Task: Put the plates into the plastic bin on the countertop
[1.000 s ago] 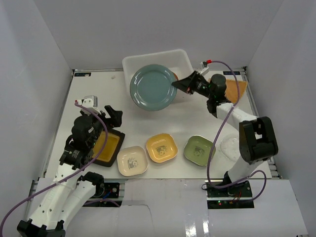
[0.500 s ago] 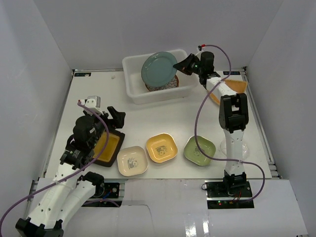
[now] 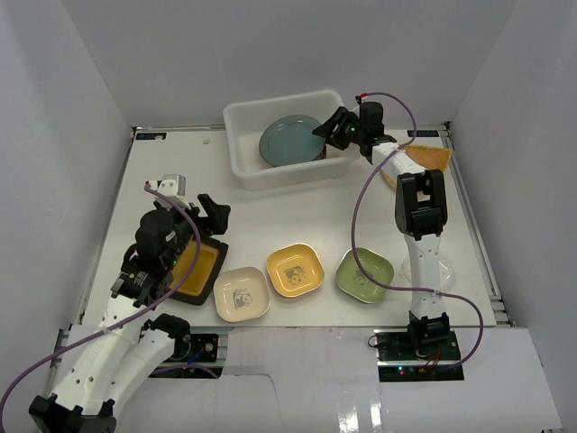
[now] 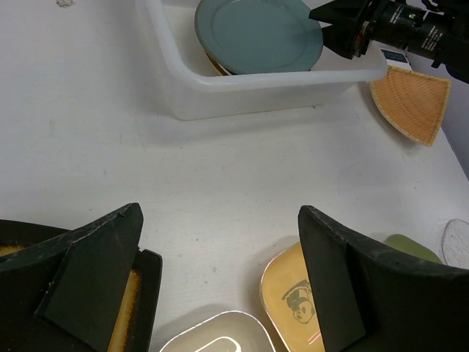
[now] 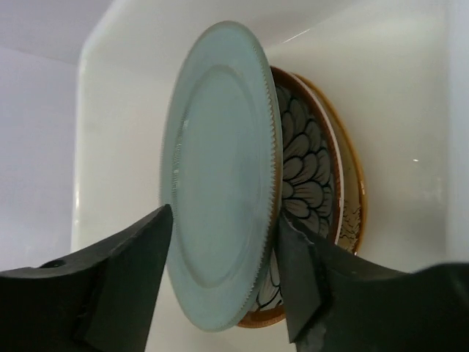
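Plates in the bin [image 3: 270, 174] number three. The teal plate [image 3: 290, 142] is on top and tilted. It leans on a petal plate [image 5: 308, 176], and under that is a tan plate [image 5: 353, 198], of which you see only a sliver of rim. The teal plate's right rim is the raised side, and that is where your right fingers [image 5: 110, 293] are. One finger is on the upper face and one behind the rim, and they are opening to let it go, standing fairly far apart. They reach in over the bin's right wall. The bin stands at the far edge of the desk [image 3: 297, 216], a little right of the middle, with its long side along that edge.

Just right of the bin, toward the far right corner, the fan plate [image 3: 425, 161] lies flat on the desk, partly under your right arm [image 3: 422, 212].

Along the near edge you have a row of three square dishes. From left to right they are the cream dish [image 3: 242, 294], the yellow dish [image 3: 295, 270] and the green dish [image 3: 364, 274], close together but not touching. The dark plate [image 3: 200, 269], yellowish inside, lies at the left end of that row, toward the near left corner.

Your left fingers [image 4: 80, 271] are spread wide and hold nothing. They hover over the dark plate's far side, pointing toward the bin.

The clear plate [image 4: 459, 242] lies by the right edge, beside the green dish. In the top view it is mostly hidden behind your right arm.
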